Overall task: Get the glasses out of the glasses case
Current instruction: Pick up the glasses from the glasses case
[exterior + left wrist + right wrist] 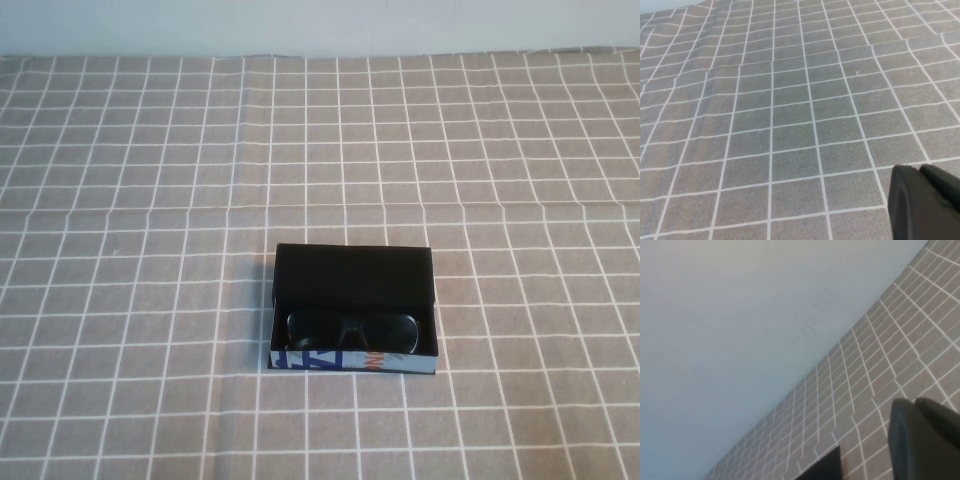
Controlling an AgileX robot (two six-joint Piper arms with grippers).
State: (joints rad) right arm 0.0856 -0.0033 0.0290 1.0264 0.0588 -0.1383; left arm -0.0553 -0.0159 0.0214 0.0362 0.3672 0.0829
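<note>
The glasses case [352,362] lies open on the checked cloth, slightly in front of the table's middle. Its inside is black and its white front side carries blue marks and an orange patch. The black glasses [352,328] lie inside it against the front side. Neither arm shows in the high view. In the left wrist view my left gripper [920,170] hangs over bare cloth with its fingers together and holds nothing. In the right wrist view my right gripper [915,402] also has its fingers together and is empty. A black corner of the case [822,467] shows beyond it.
A grey cloth with a white grid [150,200] covers the whole table. A pale wall [320,25] runs along the far edge and fills much of the right wrist view [740,315]. A fold crosses the cloth behind the case.
</note>
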